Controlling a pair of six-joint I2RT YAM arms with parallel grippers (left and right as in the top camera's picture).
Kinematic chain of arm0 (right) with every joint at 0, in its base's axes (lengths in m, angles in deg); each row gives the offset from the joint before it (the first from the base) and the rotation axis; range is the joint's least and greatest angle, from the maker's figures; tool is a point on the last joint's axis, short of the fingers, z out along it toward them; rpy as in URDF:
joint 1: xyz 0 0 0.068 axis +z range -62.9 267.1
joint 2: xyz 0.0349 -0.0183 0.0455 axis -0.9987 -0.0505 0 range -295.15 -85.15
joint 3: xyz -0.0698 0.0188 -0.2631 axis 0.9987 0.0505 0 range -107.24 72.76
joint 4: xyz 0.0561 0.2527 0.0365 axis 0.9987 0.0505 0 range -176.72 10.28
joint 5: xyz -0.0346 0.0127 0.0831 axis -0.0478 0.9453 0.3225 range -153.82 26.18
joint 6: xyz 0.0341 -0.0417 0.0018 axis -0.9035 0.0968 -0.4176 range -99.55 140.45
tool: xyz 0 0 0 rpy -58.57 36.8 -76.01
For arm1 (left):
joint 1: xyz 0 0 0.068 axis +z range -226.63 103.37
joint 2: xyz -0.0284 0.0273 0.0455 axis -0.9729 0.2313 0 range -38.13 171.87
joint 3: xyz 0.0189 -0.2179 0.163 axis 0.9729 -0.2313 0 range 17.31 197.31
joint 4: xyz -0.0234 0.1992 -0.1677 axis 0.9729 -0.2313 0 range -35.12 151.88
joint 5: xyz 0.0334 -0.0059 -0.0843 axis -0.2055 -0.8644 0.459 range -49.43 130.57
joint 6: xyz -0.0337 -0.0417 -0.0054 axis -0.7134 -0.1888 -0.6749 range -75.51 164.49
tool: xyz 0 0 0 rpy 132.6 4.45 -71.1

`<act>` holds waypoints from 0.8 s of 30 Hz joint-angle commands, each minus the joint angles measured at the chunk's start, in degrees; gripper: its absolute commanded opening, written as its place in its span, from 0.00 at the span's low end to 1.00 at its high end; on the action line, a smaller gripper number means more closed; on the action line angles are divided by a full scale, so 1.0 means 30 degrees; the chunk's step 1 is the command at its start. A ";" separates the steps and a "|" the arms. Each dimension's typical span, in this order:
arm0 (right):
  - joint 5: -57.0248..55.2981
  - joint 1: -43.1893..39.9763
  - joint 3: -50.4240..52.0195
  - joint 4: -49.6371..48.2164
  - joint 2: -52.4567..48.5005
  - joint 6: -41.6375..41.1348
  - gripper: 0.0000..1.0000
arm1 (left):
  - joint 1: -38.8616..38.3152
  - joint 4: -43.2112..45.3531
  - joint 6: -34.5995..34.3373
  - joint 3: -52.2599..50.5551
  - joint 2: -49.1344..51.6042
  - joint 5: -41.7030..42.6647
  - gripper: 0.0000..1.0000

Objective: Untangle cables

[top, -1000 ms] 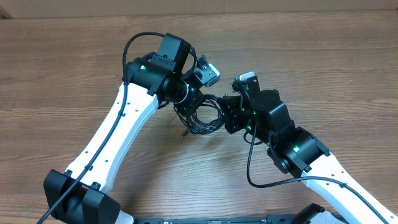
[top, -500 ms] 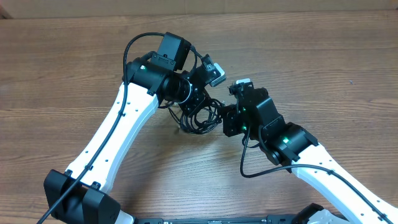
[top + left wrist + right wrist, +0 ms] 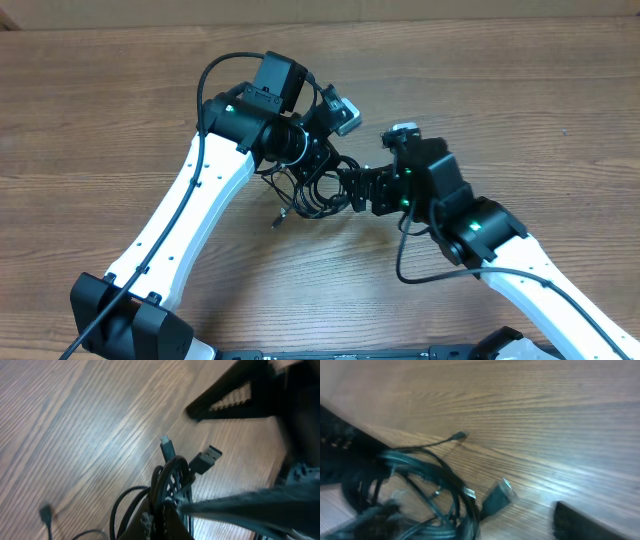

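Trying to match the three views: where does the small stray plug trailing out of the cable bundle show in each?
Overhead: stray plug just left of centre, below-left of the cable bundle.
Left wrist: stray plug in the lower left corner.
Right wrist: stray plug upper middle, above the bundle.
Shared landmark: the cable bundle, with its larger USB plug in both wrist views.

Cables (image 3: 308,196) between both arms' fingers (image 3: 352,188)
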 commanded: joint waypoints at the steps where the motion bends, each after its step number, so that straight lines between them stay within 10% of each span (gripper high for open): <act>1: 0.0051 -0.0590 -0.0284 0.0350 0.1501 -0.0226 1.00 | 0.0430 0.0284 -0.1319 0.0219 -0.0102 -0.0670 0.04; 11: 0.0918 -0.0794 -0.0240 0.2645 0.1821 -0.5217 1.00 | 0.0707 0.1275 -0.1872 0.0219 -0.0102 0.0809 0.04; 24: 0.4779 -0.0794 -0.0233 0.1443 -0.0517 -0.1880 1.00 | 0.1953 0.1304 -0.1749 0.0219 -0.0102 0.4524 0.04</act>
